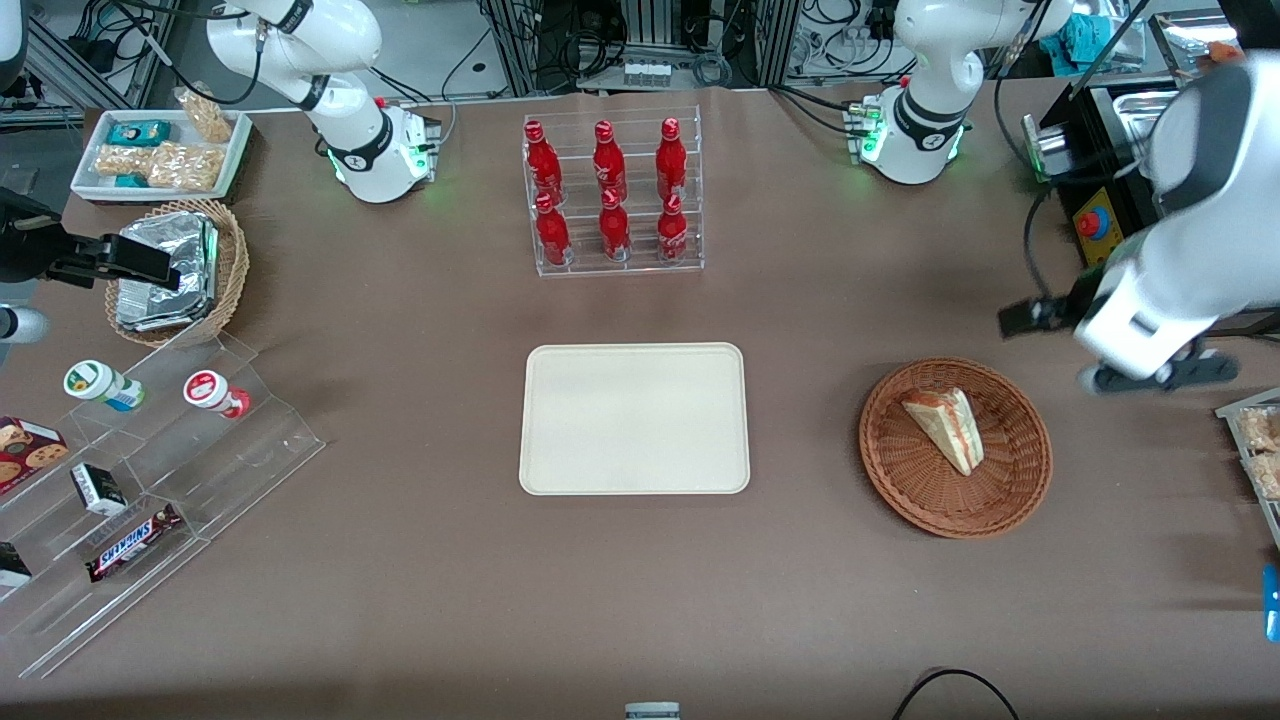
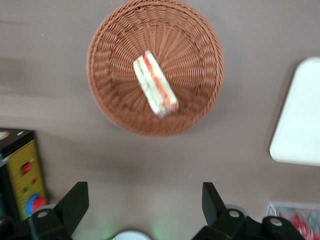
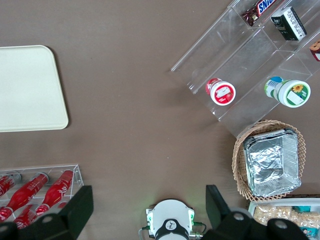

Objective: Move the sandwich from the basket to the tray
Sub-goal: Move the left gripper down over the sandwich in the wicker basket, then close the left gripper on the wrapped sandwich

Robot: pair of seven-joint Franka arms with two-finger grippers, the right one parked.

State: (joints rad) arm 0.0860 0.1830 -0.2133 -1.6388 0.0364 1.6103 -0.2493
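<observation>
Here the claw [image 2: 142, 210] hangs spread wide and empty, high above the bench beside the basket [image 1: 1010, 480]; the sandwich [image 1: 946, 428] lies inside it. Descending off-centre could snag the wicker rim.

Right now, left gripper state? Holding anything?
Gripper: open, holding nothing, hanging above the table beside the basket. Sandwich lies in the basket, untouched.

Left arm bent high over the table's working end, hand [image 2: 141, 202] raised, fingers [image 2: 75, 200] spread wide
</observation>
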